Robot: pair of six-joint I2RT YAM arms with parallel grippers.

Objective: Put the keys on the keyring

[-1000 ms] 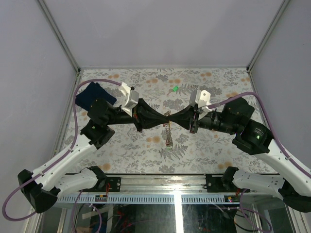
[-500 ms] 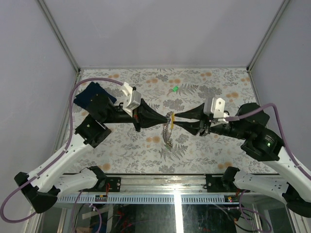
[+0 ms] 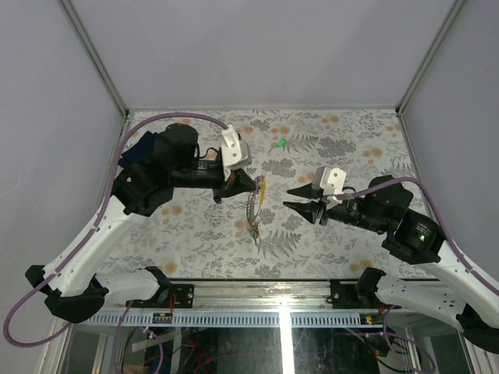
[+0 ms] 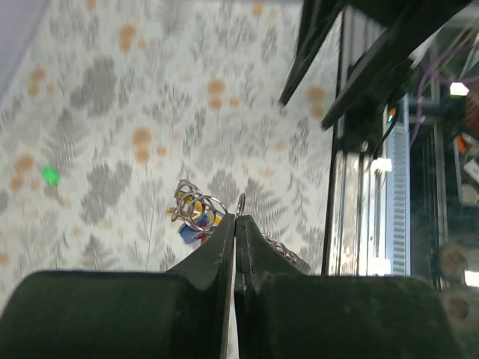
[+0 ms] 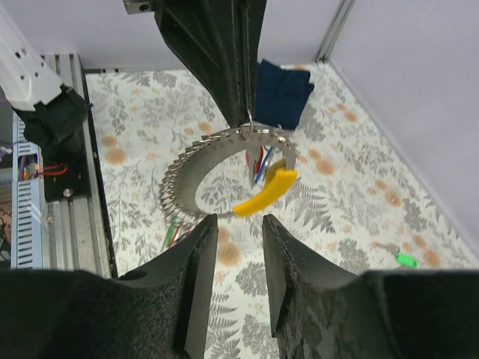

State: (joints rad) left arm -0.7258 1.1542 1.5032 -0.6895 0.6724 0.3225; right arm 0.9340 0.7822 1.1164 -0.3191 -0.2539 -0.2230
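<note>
Grips the keyring (image 5: 247, 134) tight in the left jaws, up off the tabletop (image 3: 351, 132) — yellow, red, blue keys (image 5: 267, 188) dangling beside its chain (image 5: 179, 179). Holds the right jaws released, facing it, near but apart.

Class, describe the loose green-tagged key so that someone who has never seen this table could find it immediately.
Start at the flower-patterned table and look toward its far edge, near the middle. The green-tagged key lies there alone. The other coloured tags hang with the keyring pinched by the left gripper.
</note>
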